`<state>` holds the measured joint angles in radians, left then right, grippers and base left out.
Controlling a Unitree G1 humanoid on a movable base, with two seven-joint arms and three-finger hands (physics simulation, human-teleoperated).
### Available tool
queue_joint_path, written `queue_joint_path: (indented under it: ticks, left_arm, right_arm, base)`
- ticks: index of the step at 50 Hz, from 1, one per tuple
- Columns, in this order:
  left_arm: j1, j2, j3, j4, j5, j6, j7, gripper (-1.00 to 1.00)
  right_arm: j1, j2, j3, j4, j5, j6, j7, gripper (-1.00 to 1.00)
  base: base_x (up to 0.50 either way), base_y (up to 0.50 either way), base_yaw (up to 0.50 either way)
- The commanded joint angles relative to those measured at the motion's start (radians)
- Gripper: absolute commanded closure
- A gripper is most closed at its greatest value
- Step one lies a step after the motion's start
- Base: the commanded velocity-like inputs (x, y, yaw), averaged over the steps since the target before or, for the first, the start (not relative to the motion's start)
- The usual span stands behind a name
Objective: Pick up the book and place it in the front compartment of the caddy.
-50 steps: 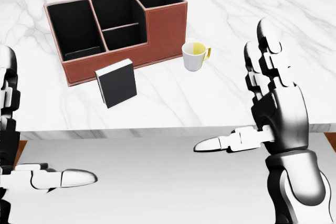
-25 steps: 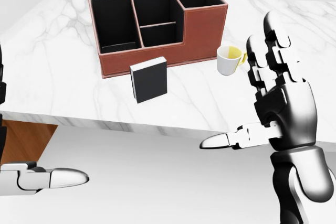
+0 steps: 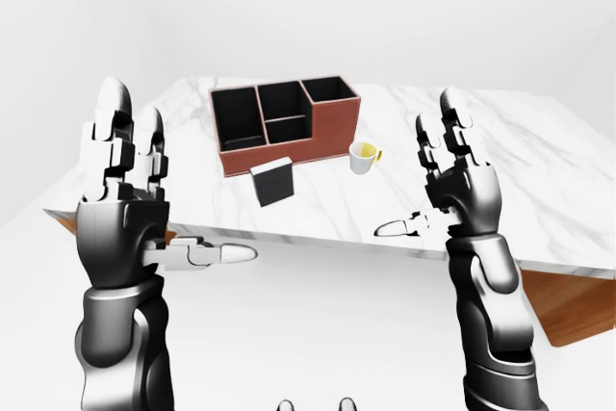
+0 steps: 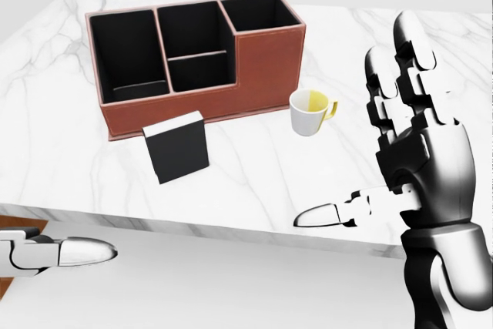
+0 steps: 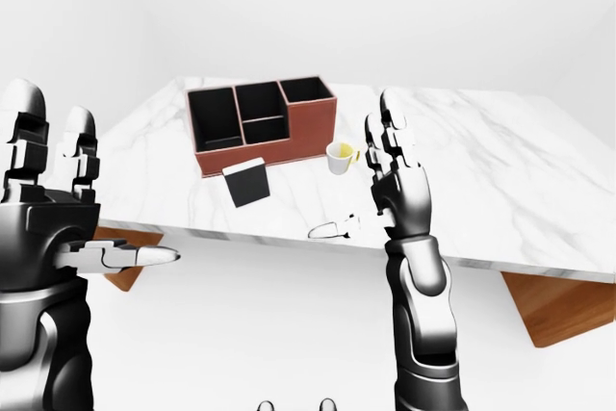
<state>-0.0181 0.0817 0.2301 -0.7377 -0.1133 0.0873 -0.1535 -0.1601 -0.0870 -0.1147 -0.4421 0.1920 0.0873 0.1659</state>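
Standing upright on the marble table (image 4: 254,167), the black book (image 4: 179,146) has its white page edge along the top and sits just below the caddy (image 4: 266,63) in the head view, apart from its lower wall. Caddy: reddish-brown outside, black inside, four compartments visible; a tall one at left, two smaller ones in the middle split by a divider, one at the upper right. To the right of the book, near the caddy's right corner, a white mug (image 4: 309,112) with a yellow interior and yellow handle, handle pointing right.

Right hand (image 4: 412,144): raised at the right of the head view, fingers extended upward and spread, thumb pointing left, holding nothing, not touching the book or the mug.

Left hand (image 3: 125,199): raised at the left of the left-eye view, fingers straight up, thumb pointing right, empty; only its thumb tip enters the head view at lower left. Both hands are well clear of the table's near edge. Brown wooden supports show beneath the tabletop at both sides.
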Motion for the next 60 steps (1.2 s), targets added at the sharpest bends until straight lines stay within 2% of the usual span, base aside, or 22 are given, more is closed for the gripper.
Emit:
queue_joint_path:
  ticks: [1, 9, 22, 41, 60]
  left_arm:
    - [-0.006, 0.012, 0.030, -0.013, -0.018, 0.000, -0.006, -1.00]
    - [0.010, 0.006, 0.030, -0.017, -0.018, 0.000, -0.010, -1.00]
    - [0.029, -0.011, -0.008, 0.031, 0.008, 0.000, -0.014, -1.00]
    - [0.017, -0.004, 0.008, 0.001, -0.001, 0.000, -0.013, -1.00]
    - [0.016, -0.001, 0.015, -0.025, -0.003, 0.000, -0.020, -1.00]
  right_arm:
    - [0.002, 0.002, 0.008, -0.016, -0.008, 0.000, 0.002, -1.00]
    - [-0.001, 0.006, 0.009, -0.017, -0.023, 0.000, 0.000, -1.00]
    - [0.001, 0.007, 0.008, 0.013, -0.023, 0.000, 0.004, -1.00]
    - [0.007, 0.006, 0.002, 0.004, -0.009, 0.000, -0.001, -1.00]
    - [0.015, 0.006, 0.000, -0.005, 0.000, 0.000, 0.003, -1.00]
  base:
    - [0.34, -0.10, 0.00]
    - [0.37, 0.08, 0.00]
    - [0.47, 0.17, 0.00]
    - [0.46, 0.16, 0.00]
    - [0.17, 0.03, 0.00]
